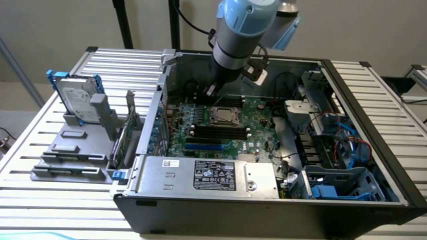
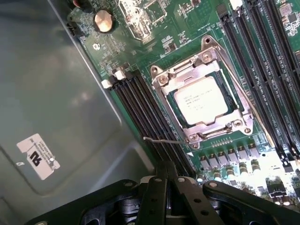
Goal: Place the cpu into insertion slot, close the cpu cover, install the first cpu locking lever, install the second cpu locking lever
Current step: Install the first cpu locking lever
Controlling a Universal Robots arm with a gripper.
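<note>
Over the board [image 2: 185, 40] edge by the case [image 2: 56, 93] wall, arm [image 1: 230, 45] drops near-vertical into the case, wrist tipped slightly toward the slot [image 1: 213, 119]. Gripper [image 2: 167, 171] is pinched fully closed, holding nothing, and hovers above the memory slots [image 2: 140, 103] just beside the slot. Cpu [image 2: 202, 99] is seated near board middle. Cover [image 2: 187, 71] lies flat over it, silver top showing through the window. Thin wire lever [image 2: 164, 140] sticks out at the slot corner nearest the gripper.
</note>
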